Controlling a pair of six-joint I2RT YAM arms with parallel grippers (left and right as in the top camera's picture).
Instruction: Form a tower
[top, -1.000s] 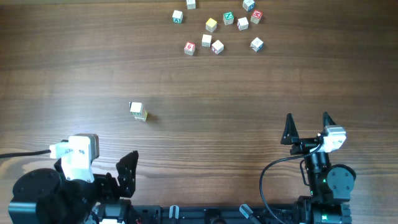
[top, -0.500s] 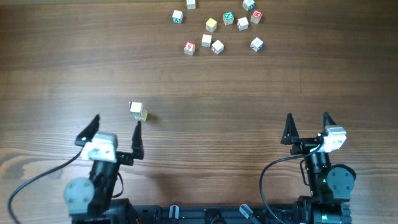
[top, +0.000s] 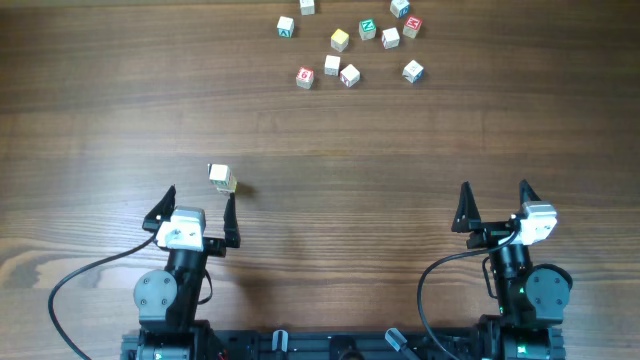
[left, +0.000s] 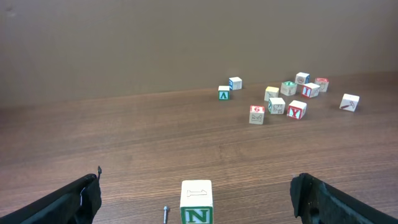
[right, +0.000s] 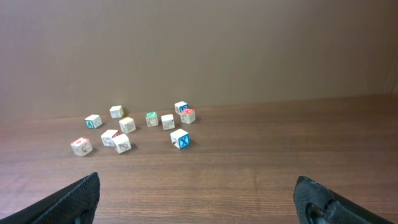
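The tower (top: 222, 178) is a short stack of pale letter cubes standing alone left of the table's middle. In the left wrist view its top cube (left: 196, 200) shows a green N on the near face, and the lower cubes are cut off by the frame's bottom edge. My left gripper (top: 198, 203) is open just on the near side of the tower, the stack a little beyond its right fingertip (top: 231, 203), with nothing between the fingers (left: 81, 198). My right gripper (top: 495, 192) is open over bare wood at the near right, far from the tower, and holds nothing (right: 196, 186).
Several loose letter cubes (top: 350, 45) lie scattered at the far side of the table, also in the left wrist view (left: 286, 99) and the right wrist view (right: 134, 127). A small metal pin (left: 165, 213) lies beside the tower. A wall rises behind the table.
My left arm has swung from the near left corner to face forward, and its open gripper now stands right on the near side of the tower. The right arm and the cubes have not moved.
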